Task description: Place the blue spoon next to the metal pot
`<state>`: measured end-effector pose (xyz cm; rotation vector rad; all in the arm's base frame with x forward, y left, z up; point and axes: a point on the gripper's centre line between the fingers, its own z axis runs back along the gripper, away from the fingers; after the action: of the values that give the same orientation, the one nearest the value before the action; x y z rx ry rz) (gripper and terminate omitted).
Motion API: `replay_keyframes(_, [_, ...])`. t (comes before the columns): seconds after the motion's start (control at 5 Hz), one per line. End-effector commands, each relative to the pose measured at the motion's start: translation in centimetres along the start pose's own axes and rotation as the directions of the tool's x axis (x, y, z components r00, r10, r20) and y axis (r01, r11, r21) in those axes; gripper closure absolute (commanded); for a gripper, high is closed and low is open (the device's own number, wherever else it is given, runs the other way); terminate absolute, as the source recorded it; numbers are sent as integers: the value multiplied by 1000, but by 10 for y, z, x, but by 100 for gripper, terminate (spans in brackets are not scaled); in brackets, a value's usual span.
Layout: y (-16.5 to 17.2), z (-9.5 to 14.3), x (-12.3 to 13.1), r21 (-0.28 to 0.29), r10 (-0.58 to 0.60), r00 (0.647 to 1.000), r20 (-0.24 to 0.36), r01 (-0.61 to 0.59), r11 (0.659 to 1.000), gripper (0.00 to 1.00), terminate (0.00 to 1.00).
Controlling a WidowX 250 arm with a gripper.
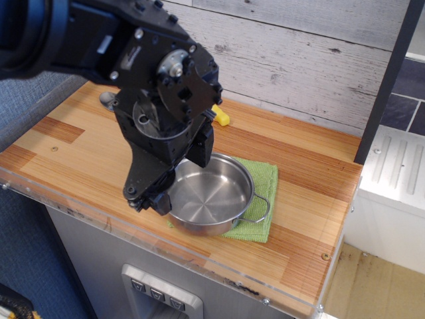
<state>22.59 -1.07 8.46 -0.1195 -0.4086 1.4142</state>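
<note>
- Gripper: the black end of 1 robot arm, reaching down from the upper left to the near-left rim of the metal pot. Its fingertips sit low over the wooden counter, just beside the pot's wall. The jaws are wide open and not closed on anything.
- Metal pot: a round, shallow, shiny steel vessel, upright, with its inside bare. 1 thin wire loop handle shows on its right side; the opposite side is covered by the arm.
- Green cloth: a folded square lying flat under the pot, showing beyond the pot on the right and at the back.
- Blue spoon: only a small rounded silver part is visible on the counter at the far left, just behind the arm's body, and it may be the spoon's bowl. No blue handle can be seen, since the arm covers that area. This part lies well apart from the pot.
- Yellow block: a small piece resting on the counter near the back wall, partly hidden by the arm, apart from the pot.
- Wooden counter: a striped plank surface with a clear edge strip along the front; a whitewashed board wall stands behind it.
</note>
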Motion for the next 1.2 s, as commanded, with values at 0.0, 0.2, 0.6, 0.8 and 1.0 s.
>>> replay_keyframes(0.0, [0, 0, 0, 0, 0, 1000, 0, 0, 1000, 0, 0])
replay_keyframes(0.2, [-23, 6, 11, 45, 77, 995, 56, -79, 996, 0, 0])
replay_keyframes(0.6, [-49, 10, 28, 62, 190, 979, 76, -195, 979, 0, 0])
replay_keyframes(0.8, [-54, 5, 48, 82, 259, 962, 87, -266, 961, 0, 0])
replay_keyframes(1.0, [-56, -6, 64, 99, 289, 955, 72, -295, 950, 0, 0])
